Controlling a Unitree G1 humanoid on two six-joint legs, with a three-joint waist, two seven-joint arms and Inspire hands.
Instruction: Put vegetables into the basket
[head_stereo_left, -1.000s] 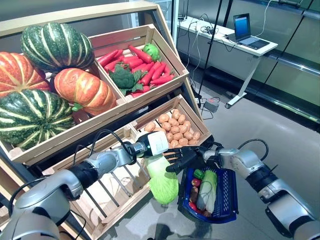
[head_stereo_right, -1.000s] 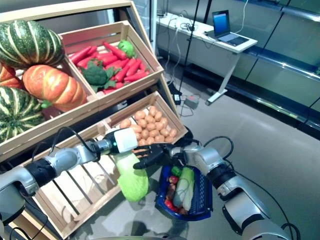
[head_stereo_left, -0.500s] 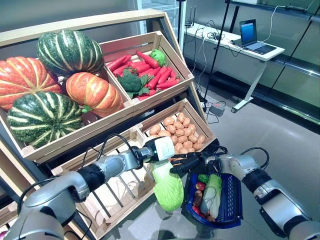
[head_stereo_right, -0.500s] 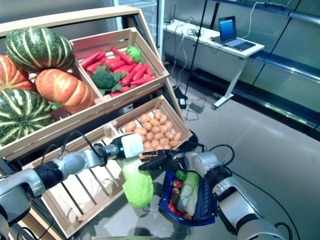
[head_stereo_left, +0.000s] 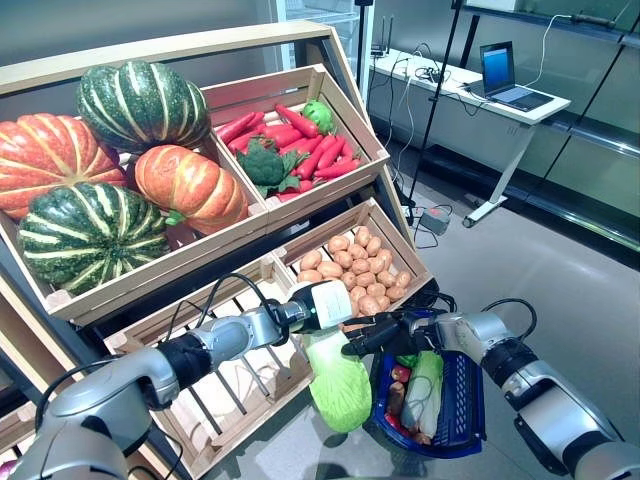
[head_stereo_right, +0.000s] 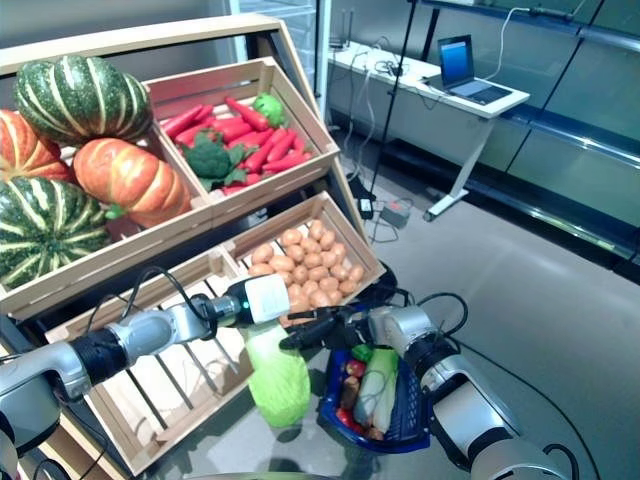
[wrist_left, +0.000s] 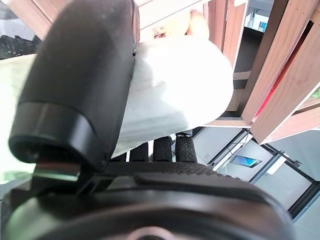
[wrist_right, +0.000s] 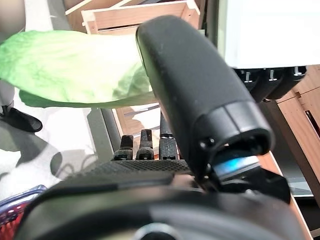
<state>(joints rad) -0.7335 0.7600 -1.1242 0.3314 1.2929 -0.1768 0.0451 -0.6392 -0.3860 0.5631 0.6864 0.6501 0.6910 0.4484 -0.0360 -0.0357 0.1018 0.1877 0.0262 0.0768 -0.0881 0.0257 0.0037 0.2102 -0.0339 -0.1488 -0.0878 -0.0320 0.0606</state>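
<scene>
My left hand (head_stereo_left: 318, 306) is shut on the white stem of a light green cabbage (head_stereo_left: 339, 380), which hangs down just left of the blue basket (head_stereo_left: 458, 412) on the floor. In the left wrist view my fingers (wrist_left: 165, 149) curl round the white stem (wrist_left: 175, 100). My right hand (head_stereo_left: 385, 334) is open, fingers straight, over the basket's far-left rim, touching the cabbage's top beside my left hand. The cabbage's green leaf (wrist_right: 75, 67) shows past my right hand's fingers (wrist_right: 145, 145). The basket holds a pale green long vegetable (head_stereo_left: 422, 378), a small green one and red ones.
A wooden produce stand (head_stereo_left: 300, 200) with slanted crates rises at the left and behind the hands; its lower slatted crate (head_stereo_left: 240, 380) is just left of the cabbage. A white desk with a laptop (head_stereo_left: 505, 85) stands at the back right. Grey floor lies to the right.
The left hand has carried the cabbage a little lower and closer to the basket. The right hand has moved a little lower at the basket's rim.
</scene>
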